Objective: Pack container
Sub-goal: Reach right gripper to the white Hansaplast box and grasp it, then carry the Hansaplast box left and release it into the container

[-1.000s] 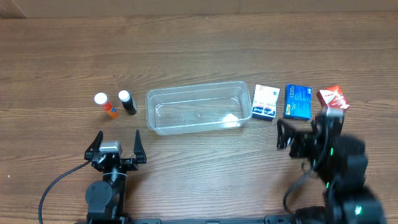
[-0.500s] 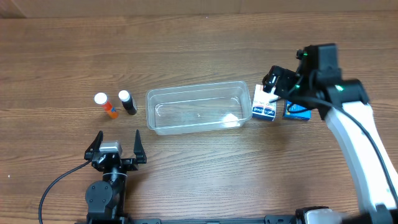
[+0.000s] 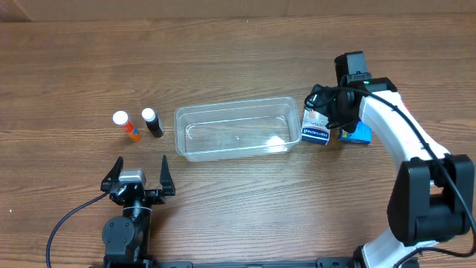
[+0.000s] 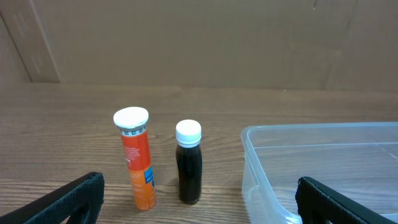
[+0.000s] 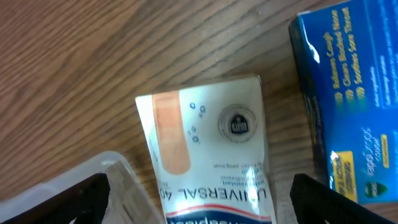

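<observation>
The clear plastic container lies empty in the middle of the table. My right gripper is open and hovers over a white bandage box just right of the container. In the right wrist view the box lies between the spread fingers, with the container's corner at the left. A blue box lies right of the white one, partly under the arm. My left gripper is open and empty near the front edge, facing an orange tube and a black bottle.
The orange tube and black bottle stand upright left of the container. The blue box lies close beside the bandage box. The container's near wall shows at the right of the left wrist view.
My right arm has swung from the front right of the table out over the boxes and settled over the white bandage box, covering the red box. The left arm has not moved.
</observation>
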Robot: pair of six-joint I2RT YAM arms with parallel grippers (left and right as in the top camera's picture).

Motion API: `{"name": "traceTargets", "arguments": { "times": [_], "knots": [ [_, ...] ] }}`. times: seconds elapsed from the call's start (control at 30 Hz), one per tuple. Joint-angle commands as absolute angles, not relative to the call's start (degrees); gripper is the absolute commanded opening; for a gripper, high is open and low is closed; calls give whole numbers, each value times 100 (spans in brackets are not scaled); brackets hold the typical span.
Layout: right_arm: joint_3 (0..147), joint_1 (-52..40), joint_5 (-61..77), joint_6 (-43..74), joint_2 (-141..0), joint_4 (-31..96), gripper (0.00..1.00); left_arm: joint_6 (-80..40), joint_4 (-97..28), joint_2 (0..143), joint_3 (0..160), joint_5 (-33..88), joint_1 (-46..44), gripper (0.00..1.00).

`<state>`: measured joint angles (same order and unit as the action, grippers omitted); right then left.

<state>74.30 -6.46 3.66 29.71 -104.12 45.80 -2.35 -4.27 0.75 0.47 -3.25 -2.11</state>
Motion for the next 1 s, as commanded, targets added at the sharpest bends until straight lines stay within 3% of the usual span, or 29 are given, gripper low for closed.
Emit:
{"name": "traceTargets", "arguments": {
  "times": [0.0,0.37,0.43,0.47,0.63,0.97],
  "knots": [
    [7500,-670,489,2635,-10543,4364,95,-143,-408,30,27,-318,-189,100],
    [7494,-668,611,2283,-11074,4224,100,-143,-408,30,27,-318,-189,100],
    [7494,-668,609,2261,-11163,4213,96,-143,-408,30,27,-318,-189,100],
    [7494,-668,604,2261,-11179,4189,88,-145,-408,30,27,-318,-189,100],
    [7498,-663,530,2248,-11179,4180,68,-143,-408,30,27,-318,-189,100],
    [8202,-679,-19,1986,-10178,5349,62,-143,-408,30,27,-318,-189,100]
  ]
}}
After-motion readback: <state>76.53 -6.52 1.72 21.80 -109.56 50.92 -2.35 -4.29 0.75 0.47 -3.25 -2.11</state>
